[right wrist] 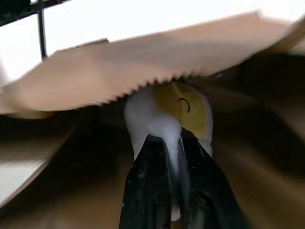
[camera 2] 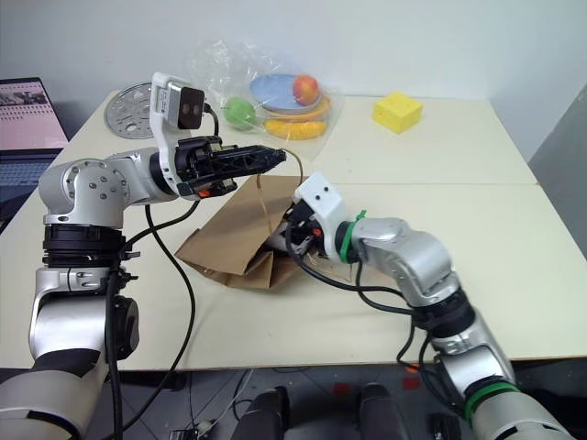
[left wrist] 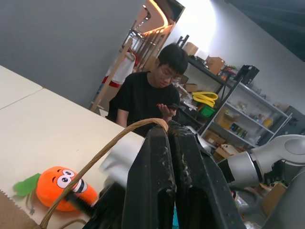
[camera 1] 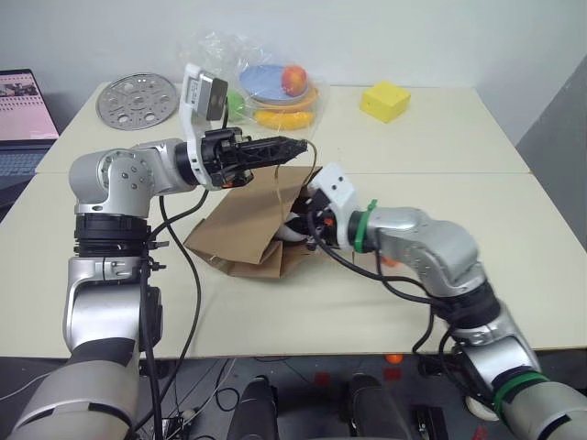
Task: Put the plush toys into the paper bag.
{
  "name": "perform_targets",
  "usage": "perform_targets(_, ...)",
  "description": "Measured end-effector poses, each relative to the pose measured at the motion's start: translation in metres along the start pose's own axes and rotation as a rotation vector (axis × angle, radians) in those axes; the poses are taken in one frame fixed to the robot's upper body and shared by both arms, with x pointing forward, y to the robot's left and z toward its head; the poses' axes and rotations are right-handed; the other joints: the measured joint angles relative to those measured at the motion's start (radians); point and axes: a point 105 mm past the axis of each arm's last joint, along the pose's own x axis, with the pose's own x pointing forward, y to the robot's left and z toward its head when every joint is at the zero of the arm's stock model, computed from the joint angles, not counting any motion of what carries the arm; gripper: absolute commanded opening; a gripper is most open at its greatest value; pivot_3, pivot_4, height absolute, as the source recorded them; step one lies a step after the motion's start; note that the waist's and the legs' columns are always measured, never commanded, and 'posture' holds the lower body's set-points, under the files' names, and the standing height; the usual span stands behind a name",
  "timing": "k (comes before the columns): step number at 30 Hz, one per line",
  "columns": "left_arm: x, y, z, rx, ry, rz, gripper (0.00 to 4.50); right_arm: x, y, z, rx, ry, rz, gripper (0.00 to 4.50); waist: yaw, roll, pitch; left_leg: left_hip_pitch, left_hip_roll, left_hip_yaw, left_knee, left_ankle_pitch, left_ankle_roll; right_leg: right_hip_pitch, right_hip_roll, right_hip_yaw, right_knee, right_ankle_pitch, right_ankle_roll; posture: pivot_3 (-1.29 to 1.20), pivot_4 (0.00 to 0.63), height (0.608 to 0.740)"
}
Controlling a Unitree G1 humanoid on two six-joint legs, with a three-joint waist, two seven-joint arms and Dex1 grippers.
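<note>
While the left gripper (camera 1: pixel 295 145) pinched the paper bag (camera 1: pixel 243 229) by 1 handle (left wrist: pixel 102 155), the right gripper (right wrist: pixel 172 138) clamped the egg toy (right wrist: pixel 167 114) at the bag's mouth.

My left tool (camera 1: pixel 295 145) is raised, pointing to my right, fingers pinched together. My right tool (right wrist: pixel 174 143) reaches forward and left, angled slightly down, fingers clamped.
</note>
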Motion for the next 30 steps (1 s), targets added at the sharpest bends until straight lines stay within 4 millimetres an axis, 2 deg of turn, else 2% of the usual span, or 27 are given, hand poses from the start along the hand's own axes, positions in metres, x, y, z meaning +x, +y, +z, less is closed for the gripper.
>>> perform_targets(6, -0.001, -0.005, 0.011, 0.017, -0.040, -0.011, 0.00, 0.013, -0.007, -0.008, 0.011, -0.016, -0.054, 0.01, 0.001, 0.000, 0.000, 0.000, 0.000, 0.000, 0.000, 0.000, 0.000, 0.000, 0.000, 0.000, 0.000, 0.000, 0.000, 0.00, 0.150, 0.740)
perform_targets(9, -0.002, -0.005, 0.023, 0.035, -0.065, 0.003, 0.00, 0.010, -0.010, -0.026, 0.001, 0.010, -0.070, 0.01, 0.004, 0.000, 0.000, 0.000, 0.000, -0.001, 0.000, 0.000, 0.000, 0.000, 0.000, -0.001, 0.000, 0.000, 0.000, 0.00, 0.150, 0.740)
perform_targets(11, -0.007, -0.007, 0.032, 0.070, -0.077, 0.025, 0.00, 0.008, -0.011, -0.043, 0.001, 0.043, -0.075, 0.58, 0.003, 0.000, 0.000, 0.000, 0.000, 0.000, 0.000, 0.000, 0.000, 0.000, 0.000, -0.001, 0.000, 0.000, 0.000, 0.00, 0.150, 0.740)
perform_targets(12, -0.009, -0.007, 0.033, 0.075, -0.077, 0.032, 0.00, 0.007, -0.012, -0.044, -0.006, 0.039, -0.077, 0.83, 0.002, 0.000, 0.000, 0.000, 0.000, 0.000, 0.000, 0.000, 0.000, 0.000, 0.000, -0.001, 0.000, 0.000, 0.000, 0.00, 0.150, 0.740)
perform_targets(17, -0.010, -0.004, 0.029, 0.068, -0.077, 0.037, 0.00, 0.000, -0.012, -0.026, -0.011, -0.038, -0.074, 2.49, 0.002, 0.000, 0.000, 0.000, 0.000, -0.001, 0.000, 0.000, 0.000, 0.000, 0.000, -0.001, 0.000, 0.000, 0.000, 0.00, 0.150, 0.740)
perform_targets(22, -0.011, -0.003, 0.025, 0.063, -0.075, 0.039, 0.00, -0.026, -0.016, -0.005, -0.039, -0.116, -0.087, 4.30, 0.005, 0.000, 0.000, 0.000, 0.000, -0.001, 0.000, 0.000, 0.000, 0.000, 0.000, -0.001, 0.000, 0.000, 0.000, 0.00, 0.150, 0.740)
perform_targets(23, -0.011, -0.003, 0.025, 0.064, -0.074, 0.040, 0.00, -0.034, -0.017, -0.001, -0.041, -0.133, -0.094, 4.46, 0.006, 0.000, 0.000, 0.000, 0.000, -0.001, 0.000, 0.000, 0.000, 0.000, 0.000, -0.001, 0.000, 0.000, 0.000, 0.00, 0.150, 0.740)
perform_targets(27, -0.010, -0.004, 0.025, 0.066, -0.072, 0.038, 0.00, -0.054, -0.018, 0.011, -0.035, -0.180, -0.115, 4.46, 0.006, 0.000, 0.000, 0.000, 0.000, -0.001, 0.000, 0.000, 0.000, 0.000, 0.000, -0.001, 0.000, 0.000, 0.000, 0.00, 0.150, 0.740)
perform_targets(30, -0.011, -0.004, 0.021, 0.065, -0.065, 0.038, 0.00, -0.083, -0.027, 0.019, -0.042, -0.214, -0.188, 4.46, 0.007, 0.000, 0.000, 0.000, 0.000, -0.001, 0.000, 0.000, 0.000, 0.000, 0.000, -0.001, 0.000, 0.000, 0.000, 0.00, 0.150, 0.740)
